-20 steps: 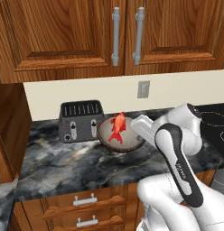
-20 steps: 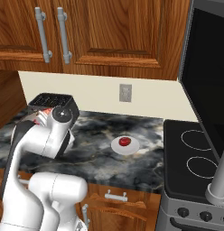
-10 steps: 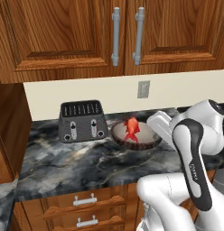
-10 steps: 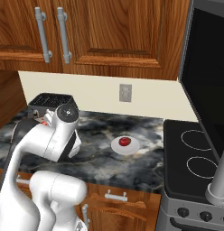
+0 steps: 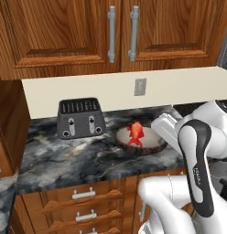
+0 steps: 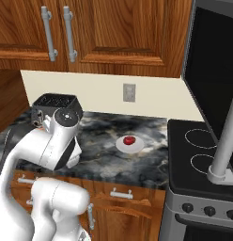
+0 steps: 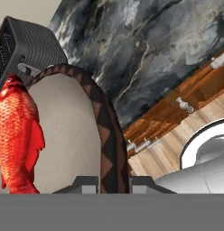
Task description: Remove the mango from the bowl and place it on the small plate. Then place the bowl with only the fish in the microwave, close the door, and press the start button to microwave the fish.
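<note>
My gripper (image 7: 114, 182) is shut on the dark brown rim of the bowl (image 7: 107, 135), one fingertip on each side of the rim. The orange-red fish (image 7: 16, 135) lies on the bowl's pale inside. In the left base view the bowl (image 5: 149, 147) with the fish (image 5: 135, 133) hangs just over the counter to the right of the toaster, and the gripper (image 5: 157, 136) is at its right rim. The mango (image 6: 129, 140) sits on the small plate (image 6: 121, 145) further right. The door (image 6: 217, 75) stands open, its handle bar (image 6: 228, 136) pointing down over the stove.
A black-slotted toaster (image 5: 81, 118) stands at the back left of the dark marble counter (image 5: 65, 157). A stove (image 6: 203, 160) with burner rings adjoins the counter on the right. Wooden cabinets (image 5: 120, 32) hang above and drawers (image 5: 83, 201) run below.
The arm has carried the bowl with the fish to the right, away from the toaster. The mango and small plate have stayed in place.
</note>
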{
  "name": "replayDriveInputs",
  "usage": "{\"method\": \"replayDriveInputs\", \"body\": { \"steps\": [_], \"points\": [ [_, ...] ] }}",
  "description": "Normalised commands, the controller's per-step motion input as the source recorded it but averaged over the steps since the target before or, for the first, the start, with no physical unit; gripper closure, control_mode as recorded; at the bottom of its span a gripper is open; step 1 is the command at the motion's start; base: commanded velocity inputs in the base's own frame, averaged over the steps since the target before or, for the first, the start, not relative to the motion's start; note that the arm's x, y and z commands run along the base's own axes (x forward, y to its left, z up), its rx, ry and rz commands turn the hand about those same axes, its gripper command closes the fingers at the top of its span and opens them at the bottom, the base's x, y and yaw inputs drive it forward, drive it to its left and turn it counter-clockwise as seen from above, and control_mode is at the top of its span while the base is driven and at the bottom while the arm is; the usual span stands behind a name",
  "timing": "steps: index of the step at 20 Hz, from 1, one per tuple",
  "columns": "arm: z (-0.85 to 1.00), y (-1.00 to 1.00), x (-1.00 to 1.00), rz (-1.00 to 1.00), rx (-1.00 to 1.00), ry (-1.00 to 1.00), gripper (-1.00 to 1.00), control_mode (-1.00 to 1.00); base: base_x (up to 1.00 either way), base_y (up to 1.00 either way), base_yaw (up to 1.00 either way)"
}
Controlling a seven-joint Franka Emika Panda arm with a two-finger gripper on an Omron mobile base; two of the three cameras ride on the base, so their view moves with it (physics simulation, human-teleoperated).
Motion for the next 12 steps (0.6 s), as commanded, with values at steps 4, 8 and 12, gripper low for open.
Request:
{"method": "replayDriveInputs", "body": {
  "steps": [4,8,12],
  "points": [
    [0.0,0.0,0.0,0.0,0.0,0.0,1.0,1.0,-1.0,-0.07,-0.19],
    [0.0,0.0,0.0,0.0,0.0,0.0,1.0,1.0,-1.0,-0.28,-0.19],
    [0.0,0.0,0.0,0.0,0.0,0.0,1.0,1.0,-0.96,-0.7,-0.19]
  ]
}}
